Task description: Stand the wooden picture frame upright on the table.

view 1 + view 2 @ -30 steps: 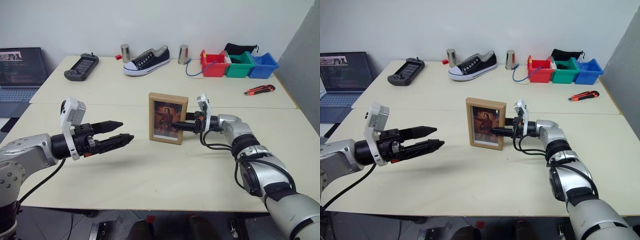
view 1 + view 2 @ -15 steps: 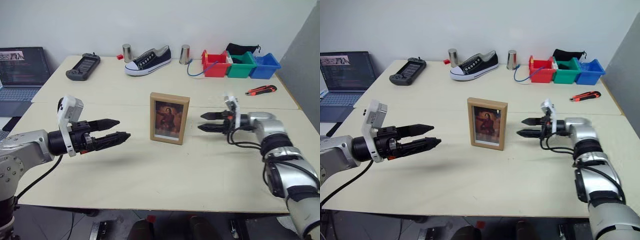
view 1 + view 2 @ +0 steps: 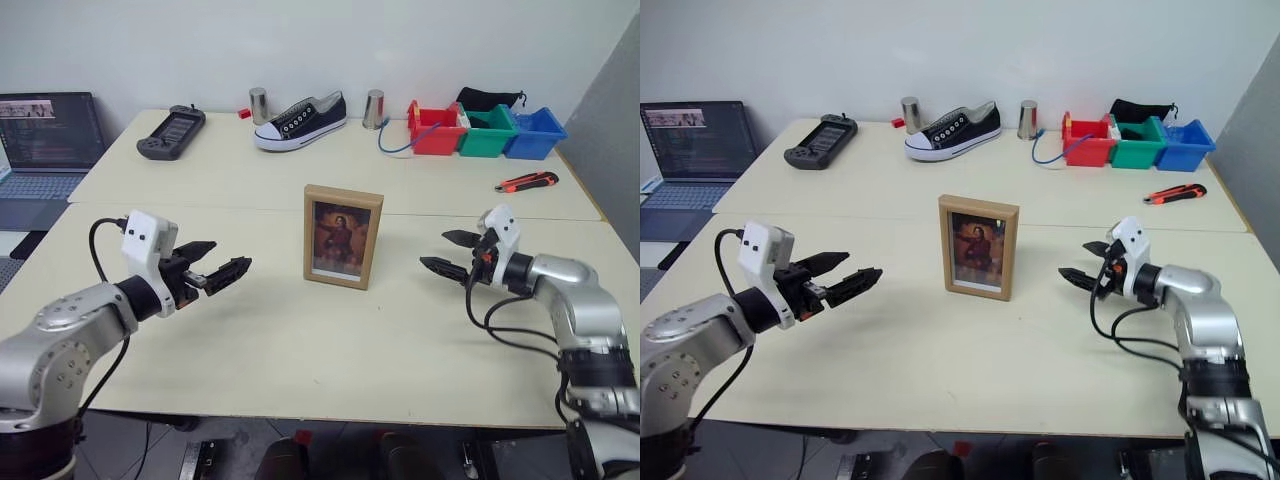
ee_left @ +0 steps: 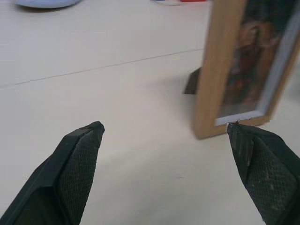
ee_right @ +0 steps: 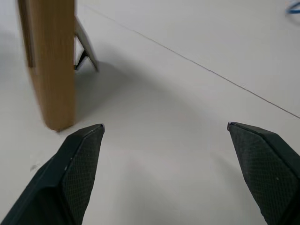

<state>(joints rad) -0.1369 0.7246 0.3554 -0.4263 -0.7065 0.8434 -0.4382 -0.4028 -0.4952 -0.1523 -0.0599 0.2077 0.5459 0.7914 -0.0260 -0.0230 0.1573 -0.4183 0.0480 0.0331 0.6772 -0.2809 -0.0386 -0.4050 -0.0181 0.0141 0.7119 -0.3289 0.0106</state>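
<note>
A cream table [image 3: 300, 330] made of 2 sections, joined at a seam running across the middle of the head views, is sitting against a white wall, with a laptop [image 3: 45, 135] showing at the upper left. Along the far edge are lying a game controller [image 3: 167, 133], a black sneaker [image 3: 300, 120], 2 metal cups [image 3: 374, 108] and 3 coloured bins [image 3: 485, 132]; a utility knife [image 3: 522, 182] is lying at the right. The wooden picture frame [image 3: 342, 236] is standing upright at the centre of the frame, just in front of the seam, its long axis vertical and its portrait facing the robot. The right wrist view is showing its fold-out stand [image 5: 84, 47] propped on the tabletop behind it. The left gripper [image 3: 222, 269] is hovering at the lower left, pointing toward the frame with its fingers spread wide and holding nothing. The right gripper [image 3: 448, 253] is hovering to the right of the frame, likewise wide and empty. Both are standing clear of the frame, one on each side, and the right one is appearing slightly nearer. Judging from this layout, the task is looking complete, and any coming move is requiring only that neither arm sweep inward against the frame, since a nudge to its tall face could tip it.
</note>
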